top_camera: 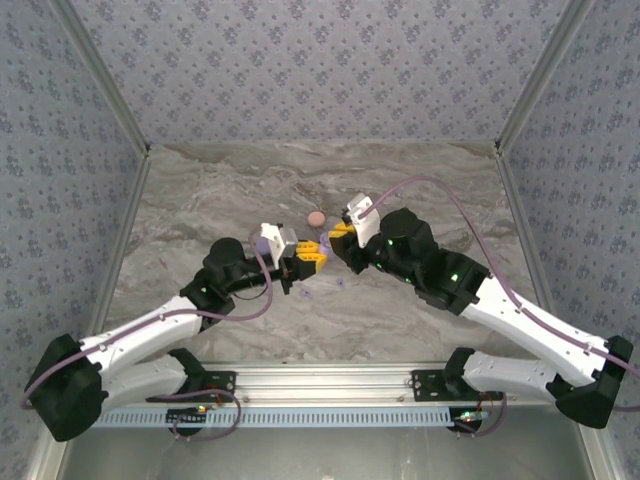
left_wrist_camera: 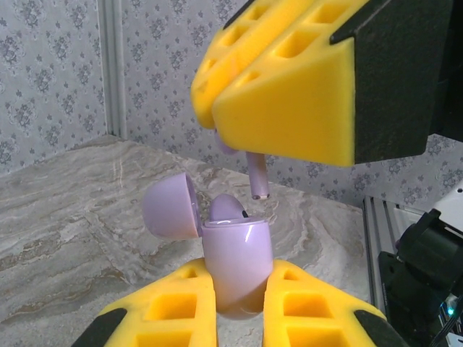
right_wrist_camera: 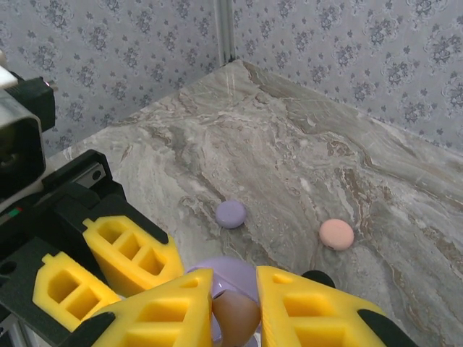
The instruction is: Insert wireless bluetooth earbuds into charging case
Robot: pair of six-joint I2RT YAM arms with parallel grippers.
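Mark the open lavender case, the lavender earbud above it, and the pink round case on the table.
open lavender case (left_wrist_camera: 235, 260), left wrist view, front of its body
lavender earbud (left_wrist_camera: 257, 177), left wrist view, its hanging stem
pink round case (right_wrist_camera: 336, 233), right wrist view, its top

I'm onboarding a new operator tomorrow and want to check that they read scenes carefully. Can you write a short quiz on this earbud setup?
1. True or false: the lavender charging case held by the left gripper has its lid shut.
2. Which gripper holds the lavender earbud stem-down just above that case? A) left B) right C) neither
3. What colours are the two small round things lying apart on the table?

Key
1. False: the lid stands open.
2. B, the right gripper.
3. A lavender round object and a pink round object.
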